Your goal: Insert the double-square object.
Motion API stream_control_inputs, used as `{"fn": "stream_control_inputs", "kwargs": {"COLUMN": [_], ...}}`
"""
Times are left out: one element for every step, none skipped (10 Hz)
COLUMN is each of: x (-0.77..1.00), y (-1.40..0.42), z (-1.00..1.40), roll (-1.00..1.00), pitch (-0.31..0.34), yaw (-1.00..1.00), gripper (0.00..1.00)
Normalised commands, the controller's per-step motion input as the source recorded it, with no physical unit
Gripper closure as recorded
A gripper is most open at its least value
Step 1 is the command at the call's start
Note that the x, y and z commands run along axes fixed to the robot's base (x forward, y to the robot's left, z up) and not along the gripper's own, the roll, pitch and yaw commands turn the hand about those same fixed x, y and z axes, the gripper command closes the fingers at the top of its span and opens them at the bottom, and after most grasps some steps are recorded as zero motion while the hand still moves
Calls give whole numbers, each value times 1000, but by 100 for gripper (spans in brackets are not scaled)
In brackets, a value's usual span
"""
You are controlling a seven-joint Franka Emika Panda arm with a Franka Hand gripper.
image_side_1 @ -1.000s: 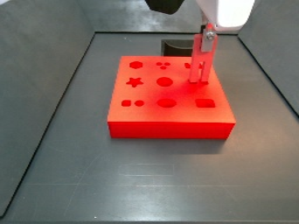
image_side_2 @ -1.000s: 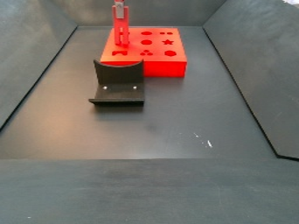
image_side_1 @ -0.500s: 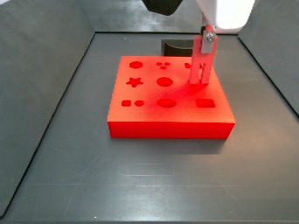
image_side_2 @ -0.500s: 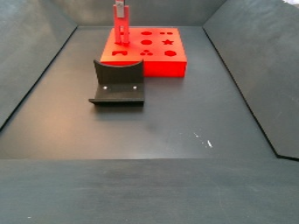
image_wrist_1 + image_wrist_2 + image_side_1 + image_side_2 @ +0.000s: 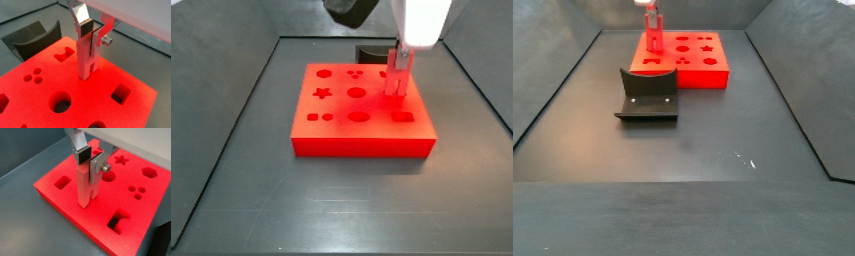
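The double-square object (image 5: 85, 57) is a slim red bar, held upright between my gripper's fingers. My gripper (image 5: 91, 34) is shut on the bar's upper part; both wrist views show this, and the bar also shows in a wrist view (image 5: 85, 188). The bar's lower end is entering one of the flat red block's shaped holes. In a side view the gripper (image 5: 401, 58) and bar (image 5: 393, 82) are over the block's (image 5: 358, 140) right rear part. The bar (image 5: 651, 30) is small in a side view.
The dark fixture (image 5: 647, 95) stands on the floor beside the block; it also shows in a side view (image 5: 372, 52) and in a wrist view (image 5: 32, 39). The block (image 5: 700, 62) has star, round, hexagon and square holes. Grey walls enclose the floor.
My gripper has moved down a little with the bar. The block has shifted slightly and the fixture has not moved.
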Motion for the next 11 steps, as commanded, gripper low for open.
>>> {"fn": "stream_control_inputs", "kwargs": {"x": [326, 323, 291, 263, 203, 143, 54, 0, 0, 0, 43], "y": [-23, -51, -43, -54, -69, -157, -226, -163, -49, 0, 0], "z": [-566, -537, -549, -583, -549, -591, -729, -706, -569, -517, -471], "roll": [190, 226, 230, 227, 247, 246, 211, 143, 116, 54, 9], "pitch": [251, 257, 249, 230, 226, 209, 146, 56, 6, 0, 0], "yaw": [-211, -151, -137, -131, -80, 0, 0, 149, 194, 277, 354], "gripper": [100, 100, 100, 100, 100, 100, 100, 100, 100, 100, 100]}}
